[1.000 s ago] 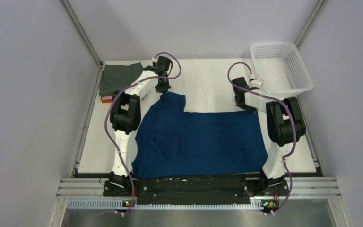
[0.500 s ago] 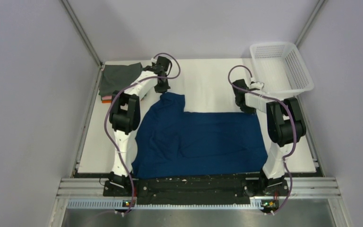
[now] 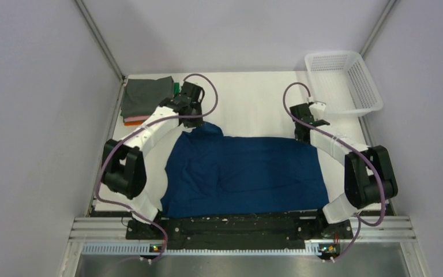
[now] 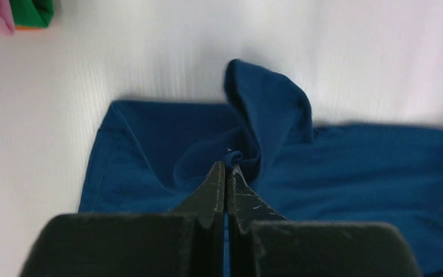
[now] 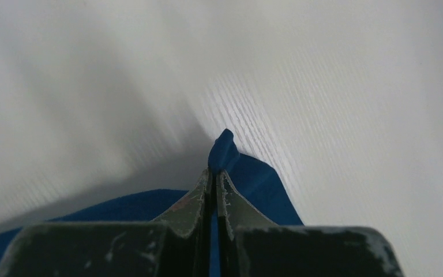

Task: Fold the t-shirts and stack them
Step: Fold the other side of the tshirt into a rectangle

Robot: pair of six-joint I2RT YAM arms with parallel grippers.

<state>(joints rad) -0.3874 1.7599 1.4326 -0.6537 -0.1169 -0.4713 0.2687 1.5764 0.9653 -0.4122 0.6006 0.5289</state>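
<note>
The navy blue t-shirt [image 3: 248, 173] lies spread on the white table, print not showing. My left gripper [image 3: 191, 122] is shut on a bunched fold at the shirt's far left corner; in the left wrist view its tips [image 4: 226, 167] pinch navy cloth [image 4: 265, 109] that rises in a hump. My right gripper [image 3: 301, 136] is shut on the far right corner; in the right wrist view a small navy tip [image 5: 224, 149] pokes out past the closed tips [image 5: 213, 172]. Folded shirts [image 3: 144, 95] are stacked at the back left, grey on top.
A white mesh basket [image 3: 362, 81] stands at the back right corner. Pink and orange edges [image 3: 130, 121] and a green edge [image 3: 176, 88] show in the folded stack. White table [image 3: 254, 98] lies beyond the shirt. Grey walls enclose three sides.
My right gripper has closed on the shirt's far right corner. Both arms have lifted and drawn back. The far left sleeve is still bunched up at my left gripper.
</note>
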